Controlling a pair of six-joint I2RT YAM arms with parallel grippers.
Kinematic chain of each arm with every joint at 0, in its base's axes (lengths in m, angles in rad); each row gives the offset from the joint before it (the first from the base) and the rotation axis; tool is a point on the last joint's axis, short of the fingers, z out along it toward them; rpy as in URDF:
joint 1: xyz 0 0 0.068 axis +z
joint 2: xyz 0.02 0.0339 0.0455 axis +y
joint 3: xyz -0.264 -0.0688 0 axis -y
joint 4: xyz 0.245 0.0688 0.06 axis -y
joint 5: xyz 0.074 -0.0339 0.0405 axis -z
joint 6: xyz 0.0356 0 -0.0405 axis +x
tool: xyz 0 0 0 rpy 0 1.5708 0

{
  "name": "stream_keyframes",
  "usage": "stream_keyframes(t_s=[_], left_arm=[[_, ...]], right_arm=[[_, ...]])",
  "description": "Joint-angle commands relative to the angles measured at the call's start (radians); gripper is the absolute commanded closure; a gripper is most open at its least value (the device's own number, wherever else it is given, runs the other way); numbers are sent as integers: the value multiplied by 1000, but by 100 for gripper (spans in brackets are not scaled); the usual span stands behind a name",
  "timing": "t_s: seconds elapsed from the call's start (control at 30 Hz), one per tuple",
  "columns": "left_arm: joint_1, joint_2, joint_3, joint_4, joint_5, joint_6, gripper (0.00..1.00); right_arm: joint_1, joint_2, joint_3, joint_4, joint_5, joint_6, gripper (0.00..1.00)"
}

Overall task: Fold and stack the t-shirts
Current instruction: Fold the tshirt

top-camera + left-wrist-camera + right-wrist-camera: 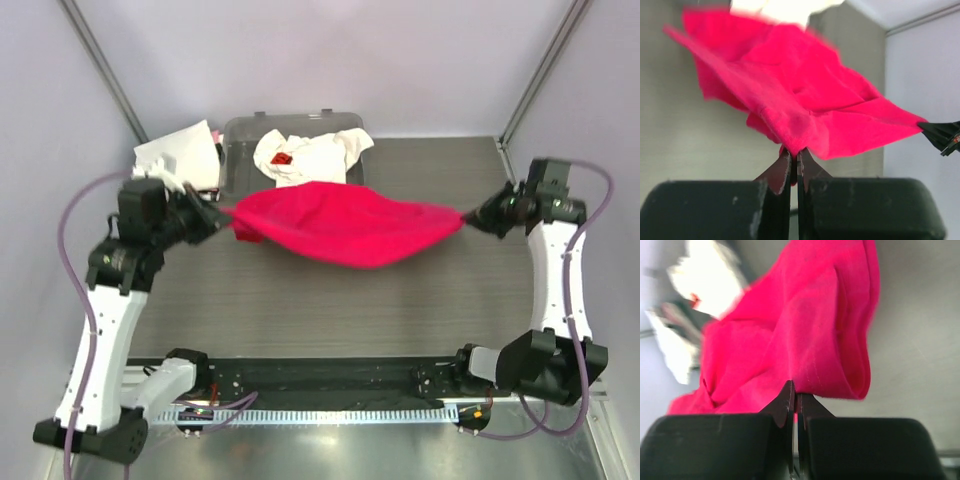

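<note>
We see a dark grey wood-grain tabletop [400, 300] with a clear grey plastic tub [243, 140] standing at its far edge, left of centre, close against the pale lilac back wall [330, 50]. A slanted grey metal post [100, 60] rises at each back corner. Along the near edge we find a black rail [330, 370], with a white notched strip [330, 412] just in front of it.

Left gripper [794, 167] pinches the red t-shirt [805, 100].

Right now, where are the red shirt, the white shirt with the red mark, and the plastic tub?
red shirt [345, 228]: top view, middle of the sagging cloth.
white shirt with the red mark [318, 155]: top view, its crumpled middle.
plastic tub [240, 150]: top view, bare left part.
</note>
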Motion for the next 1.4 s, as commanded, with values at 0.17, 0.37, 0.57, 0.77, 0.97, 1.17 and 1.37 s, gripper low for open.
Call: stream_keyframes(t_s=[0.17,0.37,0.57,0.77,0.97,1.17,1.37], left_arm=[[1,-503,-682,-42,33,-209,100],[0,-713,-791,-219,-6,-321,98],[0,-770,-782,-349,3,-345,82],[1,-884,-684,-515,35,-376,48],[1,-812,-641,-538,4,-290,43],[3,-711,-716,-311,6,-278,50],[1,-519,-826,-69,9,-258,50]], right_arm=[[-92,-321,-661,131,126,-12,99],[-115,-432,-784,134,195,42,99],[-129,-519,-828,87,207,97,93],[-121,-596,-848,4,254,80,17],[-98,-576,-749,-25,265,74,4],[-47,-495,-641,94,69,59,3],[158,-331,-606,257,29,77,2]])
